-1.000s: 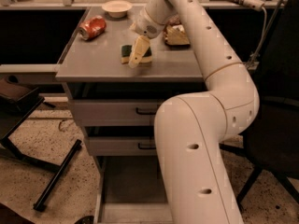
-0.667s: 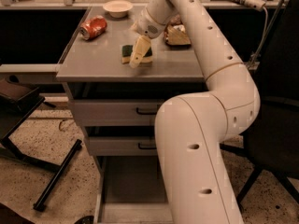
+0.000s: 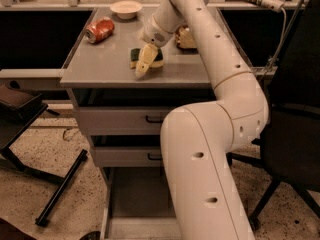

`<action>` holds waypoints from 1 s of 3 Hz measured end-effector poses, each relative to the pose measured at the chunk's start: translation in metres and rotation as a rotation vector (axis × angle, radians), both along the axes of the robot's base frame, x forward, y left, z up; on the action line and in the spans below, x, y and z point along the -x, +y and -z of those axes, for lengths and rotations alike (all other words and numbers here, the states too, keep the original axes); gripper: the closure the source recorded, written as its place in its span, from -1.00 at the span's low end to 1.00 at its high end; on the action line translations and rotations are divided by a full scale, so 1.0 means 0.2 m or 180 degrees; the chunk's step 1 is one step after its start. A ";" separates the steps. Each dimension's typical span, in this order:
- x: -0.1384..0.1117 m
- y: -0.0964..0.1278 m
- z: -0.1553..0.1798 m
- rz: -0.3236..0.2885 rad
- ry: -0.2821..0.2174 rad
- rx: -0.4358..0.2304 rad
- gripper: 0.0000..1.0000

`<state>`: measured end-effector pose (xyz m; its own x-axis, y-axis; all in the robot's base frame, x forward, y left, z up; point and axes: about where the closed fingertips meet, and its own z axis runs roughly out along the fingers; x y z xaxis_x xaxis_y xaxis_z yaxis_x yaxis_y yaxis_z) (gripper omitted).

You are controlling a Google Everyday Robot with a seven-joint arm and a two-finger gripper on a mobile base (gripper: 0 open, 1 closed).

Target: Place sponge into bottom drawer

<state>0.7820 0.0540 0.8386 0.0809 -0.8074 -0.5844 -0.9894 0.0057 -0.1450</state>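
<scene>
The small green-and-yellow rectangular sponge (image 3: 134, 57) lies on the grey metal cabinet top (image 3: 100, 64), with the pale two-finger gripper (image 3: 143, 65) right over it; it is not yet grasped. Likely the pickup step. Next comes lifting clear, then lowering into the open deep grey bottom drawer (image 3: 137, 196) below that top.

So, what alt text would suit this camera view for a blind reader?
A white robot arm reaches over a grey cabinet, its pincer right at a green sponge on top. The bottom drawer stands open below; a red can and a bowl sit farther back.
</scene>
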 end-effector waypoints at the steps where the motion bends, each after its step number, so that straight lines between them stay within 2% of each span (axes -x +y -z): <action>1: -0.01 0.01 0.01 0.0006 -0.0014 -0.0013 -0.65; 3: -0.01 0.01 0.01 0.0006 -0.0014 -0.0013 0.30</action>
<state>0.7844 0.0567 0.8371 0.0820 -0.8052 -0.5874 -0.9888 0.0082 -0.1492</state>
